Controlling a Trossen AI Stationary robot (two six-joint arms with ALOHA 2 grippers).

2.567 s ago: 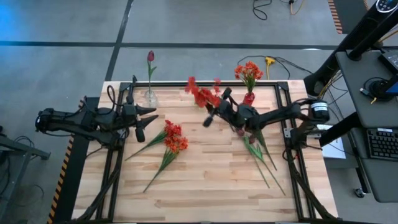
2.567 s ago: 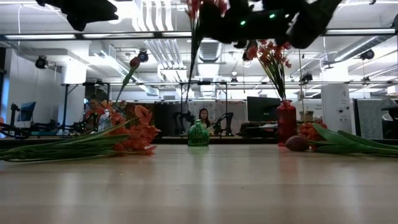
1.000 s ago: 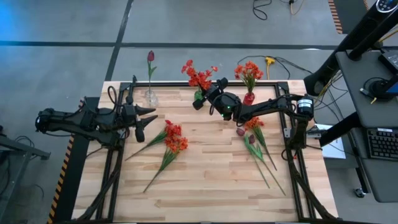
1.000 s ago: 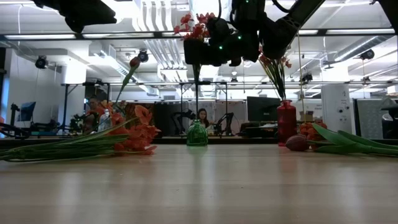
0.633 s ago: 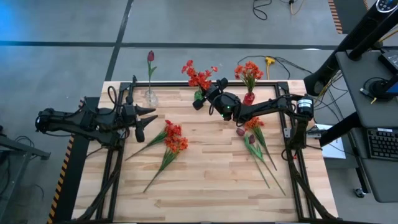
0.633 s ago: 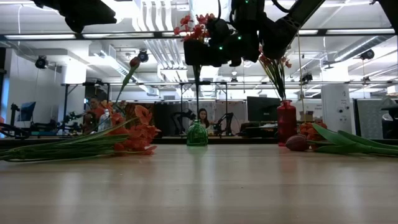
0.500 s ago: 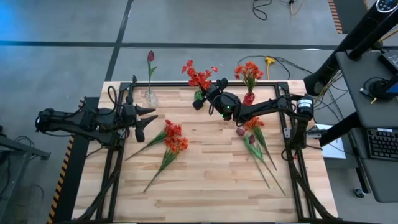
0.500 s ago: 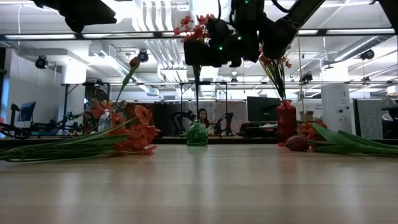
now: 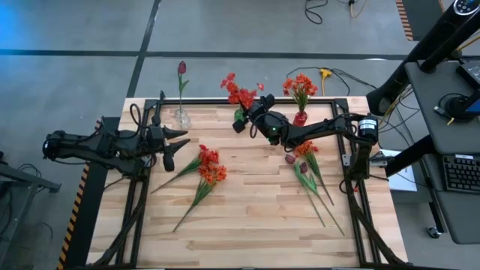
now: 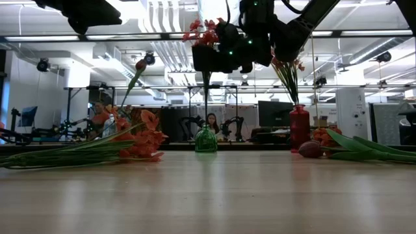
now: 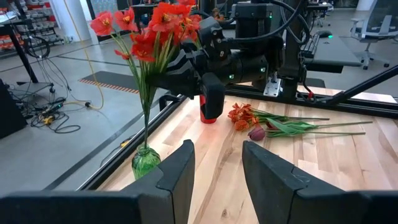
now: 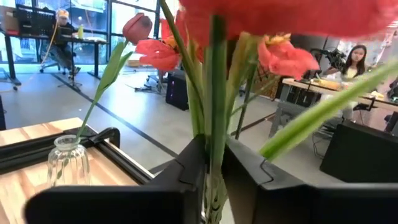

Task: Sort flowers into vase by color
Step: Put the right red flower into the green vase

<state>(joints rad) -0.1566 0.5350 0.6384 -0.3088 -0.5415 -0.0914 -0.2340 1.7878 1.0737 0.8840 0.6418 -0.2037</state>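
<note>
1. Progress, as judged from the layout: a maroon tulip (image 9: 181,68) stands in the clear glass vase (image 9: 181,118) at 11 o'clock on the counter (image 9: 255,217); orange blooms (image 9: 301,85) stand in the red vase (image 9: 300,118) at 1 o'clock.
2. The red flower bunch (image 9: 238,91) has its stems reaching down to the green vase (image 11: 145,162) at 12 o'clock; seating looks near complete.
3. Left to sort: orange stems (image 9: 202,171) lying at 9 o'clock of centre, and a mix of tulips and orange blooms (image 9: 306,166) lying at 3 o'clock.
4. Right pincer (image 9: 241,121) sits above the green vase, fingers (image 12: 186,168) either side of the red bunch's stems. The fingers are close against them; whether they grip or are just letting go, I cannot tell.
5. Left pincer (image 11: 217,171) waits at 9 o'clock, part open, holding nothing, well apart from any flower.
</note>
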